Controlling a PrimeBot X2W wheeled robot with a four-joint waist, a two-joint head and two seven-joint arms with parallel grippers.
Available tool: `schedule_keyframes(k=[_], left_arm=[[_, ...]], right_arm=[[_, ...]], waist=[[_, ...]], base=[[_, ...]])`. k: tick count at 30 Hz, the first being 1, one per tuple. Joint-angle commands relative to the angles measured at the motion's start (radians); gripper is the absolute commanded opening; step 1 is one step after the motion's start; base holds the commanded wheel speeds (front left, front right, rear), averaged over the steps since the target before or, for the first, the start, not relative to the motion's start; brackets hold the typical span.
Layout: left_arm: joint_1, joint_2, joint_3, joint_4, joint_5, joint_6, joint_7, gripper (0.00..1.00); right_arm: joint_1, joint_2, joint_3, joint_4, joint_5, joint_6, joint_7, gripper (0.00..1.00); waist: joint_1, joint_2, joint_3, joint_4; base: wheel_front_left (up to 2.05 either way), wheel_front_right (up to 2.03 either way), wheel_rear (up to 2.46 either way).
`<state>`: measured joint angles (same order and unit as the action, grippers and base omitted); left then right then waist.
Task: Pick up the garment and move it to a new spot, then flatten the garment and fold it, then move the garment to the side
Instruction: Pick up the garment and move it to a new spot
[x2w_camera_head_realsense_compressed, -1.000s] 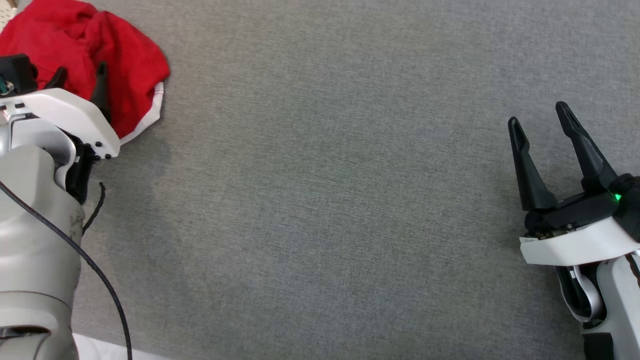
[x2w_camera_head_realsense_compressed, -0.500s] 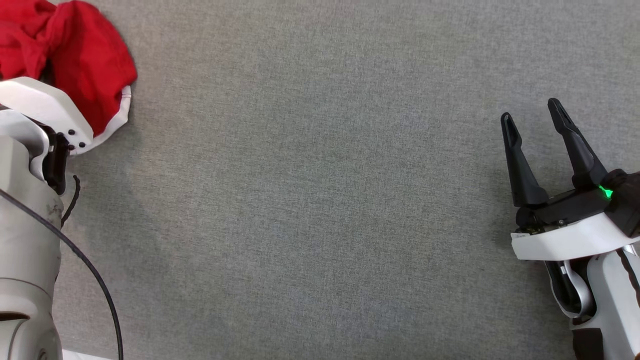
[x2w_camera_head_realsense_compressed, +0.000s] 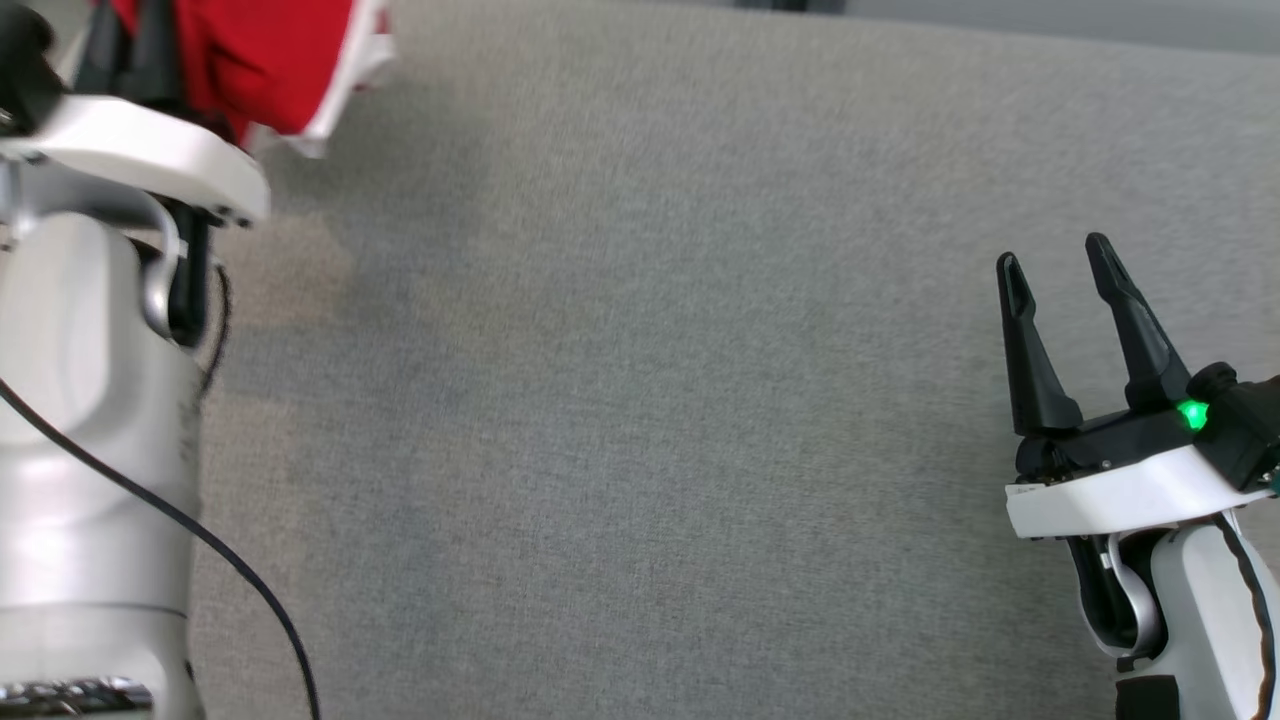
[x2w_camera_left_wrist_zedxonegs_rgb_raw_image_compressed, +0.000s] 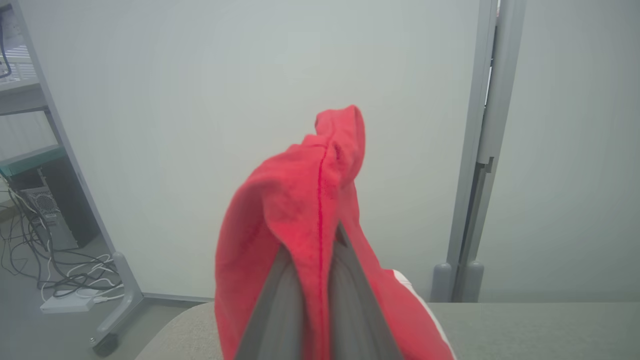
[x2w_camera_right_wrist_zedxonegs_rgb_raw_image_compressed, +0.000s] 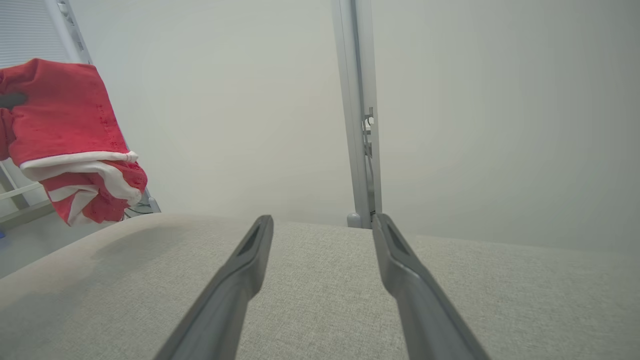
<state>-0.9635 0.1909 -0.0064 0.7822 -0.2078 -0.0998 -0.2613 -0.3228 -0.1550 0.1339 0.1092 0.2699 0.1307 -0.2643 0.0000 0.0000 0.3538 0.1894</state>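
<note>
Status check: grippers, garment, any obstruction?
Left gripper shut on red garment, hanging above table. Right gripper open, empty. No obstruction seen.

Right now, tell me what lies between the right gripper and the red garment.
Only bare grey fabric surface, from right gripper to red garment; the head view shows it.

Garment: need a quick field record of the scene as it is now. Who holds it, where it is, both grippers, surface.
item: garment, red with white trim, bunched
position: hanging off the surface, at the robot's far left
held by: left gripper, shut on a fold of it
free gripper: right gripper, open, empty, over the right side of the surface
surface: grey fabric tabletop
task stage: picked up, not yet laid flat or folded
</note>
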Motion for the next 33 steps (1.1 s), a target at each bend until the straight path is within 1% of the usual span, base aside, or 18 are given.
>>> schedule_keyframes(k=[1, 5, 7, 10, 15, 18, 23, 24, 30, 31, 32, 33], left_arm=[[0.049, -0.016, -0.006, -0.068, 0.016, -0.008, -0.003, 0.0], [0.111, -0.063, -0.045, -0.165, 0.019, -0.022, -0.003, 0.0], [0.125, -0.072, -0.06, -0.178, 0.016, -0.025, -0.003, 0.0], [0.156, -0.095, -0.126, -0.199, 0.005, -0.032, -0.003, 0.0], [0.205, -0.124, -0.284, -0.216, -0.03, -0.031, -0.003, 0.0], [0.233, -0.128, -0.385, -0.219, -0.012, -0.031, -0.003, 0.0], [0.277, -0.137, -0.5, -0.162, -0.003, -0.03, -0.003, 0.0], [0.296, -0.139, -0.566, -0.142, -0.023, -0.026, -0.003, 0.0], [0.339, -0.138, -0.747, -0.111, -0.108, 0.013, -0.003, 0.0], [0.344, -0.138, -0.776, -0.111, -0.121, 0.019, -0.003, 0.15], [0.346, -0.138, -0.802, -0.112, -0.132, 0.027, -0.003, 0.44], [0.344, -0.138, -0.82, -0.123, -0.138, 0.04, -0.003, 0.96]], right_arm=[[0.018, 0.011, -0.011, 0.004, 0.004, 0.0, -0.001, 1.0], [0.035, 0.028, -0.025, 0.008, 0.008, 0.0, -0.001, 1.0], [0.04, 0.033, -0.026, 0.007, 0.009, 0.0, -0.001, 1.0], [0.051, 0.04, -0.041, 0.006, 0.009, 0.0, -0.001, 1.0], [0.071, 0.05, -0.07, -0.003, 0.009, 0.0, -0.001, 1.0], [0.072, 0.06, -0.091, -0.012, 0.015, 0.0, -0.001, 1.0], [0.063, 0.071, -0.097, -0.021, 0.019, 0.0, -0.001, 1.0], [0.058, 0.075, -0.1, -0.021, 0.02, 0.0, -0.001, 1.0], [0.05, 0.088, -0.108, -0.024, 0.03, 0.0, -0.001, 1.0], [0.05, 0.09, -0.108, -0.024, 0.03, 0.0, -0.001, 1.0], [0.051, 0.092, -0.109, -0.024, 0.03, 0.0, -0.001, 1.0], [0.051, 0.093, -0.108, -0.023, 0.031, 0.0, -0.001, 1.0]], waist=[[0.0, 0.0, -0.075, -0.037], [0.0, 0.0, -0.131, -0.076], [0.0, 0.0, -0.141, -0.087], [0.0, 0.0, -0.168, -0.121], [0.0, 0.0, -0.193, -0.181], [0.0, 0.0, -0.19, -0.221], [0.0, 0.0, -0.167, -0.292], [0.0, 0.0, -0.158, -0.322], [0.0, 0.0, -0.129, -0.39], [0.0, 0.0, -0.126, -0.396], [0.0, 0.0, -0.123, -0.401], [0.0, 0.0, -0.122, -0.405]], base=[[0.0, 0.0, 0.0], [0.0, 0.0, 0.0], [0.0, 0.0, 0.0], [0.0, 0.0, 0.0], [0.0, 0.0, 0.0], [0.0, 0.0, 0.0], [0.0, 0.0, 0.0], [0.0, 0.0, 0.0], [0.0, 0.0, 0.0], [0.0, 0.0, 0.0], [0.0, 0.0, 0.0], [0.0, 0.0, 0.0]])
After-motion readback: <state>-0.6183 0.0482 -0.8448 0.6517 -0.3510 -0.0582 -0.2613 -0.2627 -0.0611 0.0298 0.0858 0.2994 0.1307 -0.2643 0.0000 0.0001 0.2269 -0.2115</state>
